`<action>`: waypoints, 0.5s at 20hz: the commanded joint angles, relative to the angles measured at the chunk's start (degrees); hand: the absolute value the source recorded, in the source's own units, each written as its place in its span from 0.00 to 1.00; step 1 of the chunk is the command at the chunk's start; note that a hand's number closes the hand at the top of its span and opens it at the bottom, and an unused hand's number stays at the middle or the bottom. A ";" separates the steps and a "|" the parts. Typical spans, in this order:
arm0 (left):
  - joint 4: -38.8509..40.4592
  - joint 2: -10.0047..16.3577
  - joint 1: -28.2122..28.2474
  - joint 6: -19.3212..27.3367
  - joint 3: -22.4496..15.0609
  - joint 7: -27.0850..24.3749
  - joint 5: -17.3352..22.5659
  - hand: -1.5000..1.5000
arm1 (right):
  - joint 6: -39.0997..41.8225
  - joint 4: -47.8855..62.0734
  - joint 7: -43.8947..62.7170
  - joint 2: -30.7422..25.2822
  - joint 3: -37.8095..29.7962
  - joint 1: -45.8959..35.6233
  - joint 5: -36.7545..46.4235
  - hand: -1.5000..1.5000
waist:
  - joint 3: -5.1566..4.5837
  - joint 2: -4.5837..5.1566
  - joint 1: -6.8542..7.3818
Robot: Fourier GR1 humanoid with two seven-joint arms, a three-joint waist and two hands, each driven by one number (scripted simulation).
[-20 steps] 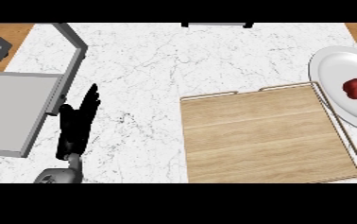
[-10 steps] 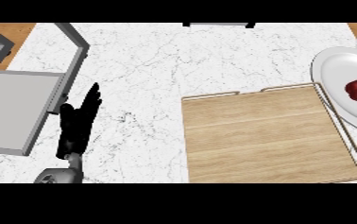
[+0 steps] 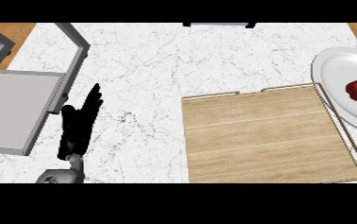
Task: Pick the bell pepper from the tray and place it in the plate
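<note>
A red bell pepper (image 3: 351, 90) lies on the white plate (image 3: 330, 74) at the right edge, partly cut off by the frame. The wooden tray (image 3: 265, 135) with thin metal handles sits at the lower right, its boards bare. My left hand (image 3: 77, 128) rests at the lower left on the marble counter, fingers straight and pointing up, holding nothing. My right hand does not show in the head view.
A flat grey panel with a dark grey metal frame fills the left side, just beside my left hand. A dark fixture (image 3: 219, 24) sits at the counter's far edge. White marble counter (image 3: 181, 62) spreads between panel and tray.
</note>
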 commanded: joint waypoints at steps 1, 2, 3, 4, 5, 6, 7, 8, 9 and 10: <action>0.72 -0.42 1.14 -0.18 0.27 -1.79 0.40 0.50 | 0.22 0.62 -2.31 -1.32 0.15 2.21 0.04 0.00 | 0.02 0.11 0.10; -1.58 -0.36 2.77 0.18 -0.54 -1.53 -0.51 0.50 | -1.19 0.77 0.00 -0.40 0.43 1.06 -0.04 0.00 | -0.04 -0.14 0.01; 1.66 0.70 -1.52 -0.56 1.74 -0.72 0.81 0.50 | -1.59 0.48 -0.34 -0.44 0.62 0.07 0.26 0.00 | 0.00 0.12 0.11; 1.53 -0.93 -0.81 0.37 0.44 -0.79 0.22 0.50 | -2.13 0.89 1.52 -1.44 0.17 -0.98 -0.03 0.00 | 0.03 0.22 0.39; 0.49 -0.39 -1.00 0.39 -0.36 0.39 -0.92 0.50 | -1.37 0.92 -2.70 -1.65 0.31 3.26 0.14 0.00 | 0.06 0.14 -0.07; 2.43 -0.77 1.89 0.54 0.06 -3.75 -0.81 0.50 | -2.66 0.91 -2.82 -0.59 0.65 3.14 0.42 0.00 | 0.03 0.16 0.16; 2.94 -0.39 -0.11 -0.34 0.51 -2.66 -0.04 0.50 | -2.93 0.60 -2.08 -1.84 0.79 2.76 0.55 0.00 | 0.01 0.10 -0.08; -0.12 -1.24 -0.95 0.78 -0.55 0.67 -0.73 0.50 | -3.62 0.93 -1.03 -1.45 0.70 1.76 0.46 0.00 | 0.06 0.09 0.25; -0.71 2.03 -0.02 -2.59 1.45 0.13 1.45 0.50 | -3.68 1.93 0.20 -1.94 -0.20 1.78 -0.23 0.00 | 0.11 0.23 0.77; 1.40 0.84 -0.35 -0.75 2.08 -0.67 0.97 0.50 | -3.95 1.32 0.19 -2.11 0.61 1.77 0.35 0.00 | 0.02 0.11 0.24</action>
